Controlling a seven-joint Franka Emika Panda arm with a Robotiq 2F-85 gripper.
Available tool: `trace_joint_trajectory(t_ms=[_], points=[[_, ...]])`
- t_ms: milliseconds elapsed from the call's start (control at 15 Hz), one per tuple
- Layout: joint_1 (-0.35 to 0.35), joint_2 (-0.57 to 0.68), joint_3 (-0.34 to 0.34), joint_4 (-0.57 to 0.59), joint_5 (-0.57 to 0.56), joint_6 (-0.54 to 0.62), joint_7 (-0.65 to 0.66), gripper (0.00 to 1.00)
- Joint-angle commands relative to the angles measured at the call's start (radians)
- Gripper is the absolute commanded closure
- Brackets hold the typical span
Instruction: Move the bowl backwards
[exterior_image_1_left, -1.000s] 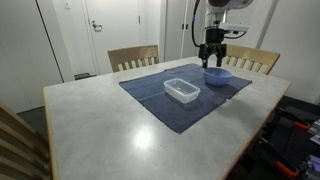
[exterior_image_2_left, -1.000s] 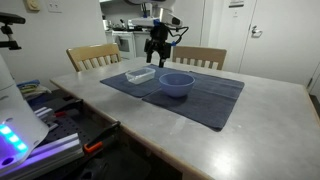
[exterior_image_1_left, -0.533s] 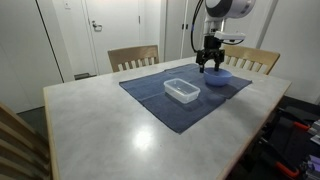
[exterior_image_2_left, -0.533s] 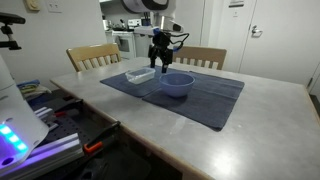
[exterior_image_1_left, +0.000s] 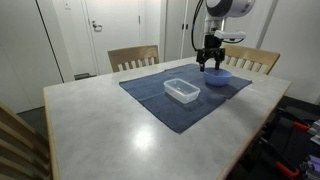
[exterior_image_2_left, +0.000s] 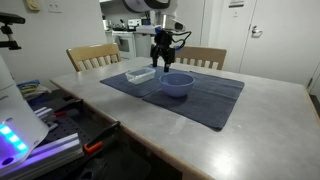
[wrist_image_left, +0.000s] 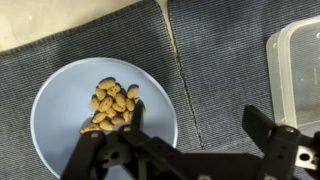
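The light periwinkle-blue bowl (exterior_image_1_left: 217, 76) sits on a dark blue cloth (exterior_image_1_left: 160, 95) on the table, seen in both exterior views (exterior_image_2_left: 177, 84). In the wrist view the bowl (wrist_image_left: 60, 110) holds a heap of small tan pieces. My gripper (exterior_image_1_left: 210, 62) hangs just above the bowl's rim, at the side toward the clear container (exterior_image_1_left: 181, 90). It is open and empty. In the wrist view one finger is over the bowl's rim and the other over the cloth, with the gripper (wrist_image_left: 195, 118) straddling the edge.
The clear rectangular container (exterior_image_2_left: 140, 73) lies on the cloth beside the bowl and shows at the right edge of the wrist view (wrist_image_left: 298, 70). Two wooden chairs (exterior_image_1_left: 133, 56) (exterior_image_1_left: 252, 60) stand behind the table. The marble tabletop (exterior_image_1_left: 110, 125) extends forward.
The gripper has moved over the bowl's rim and come slightly lower. The bowl and container have not moved.
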Motion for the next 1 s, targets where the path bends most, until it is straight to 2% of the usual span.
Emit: trace_joint_trajectory(t_ms=[0,333,600,933], points=[[-0.027,0.043,-0.013,0.028,-0.018,0.011,-0.021,0.0],[-0.069,0.101,0.014,0.075,0.043,0.042,-0.126,0.0],[-0.071,0.142,0.02,0.126,0.037,0.028,-0.147,0.0],[-0.085,0.176,0.03,0.171,0.064,-0.06,-0.141,0.0]])
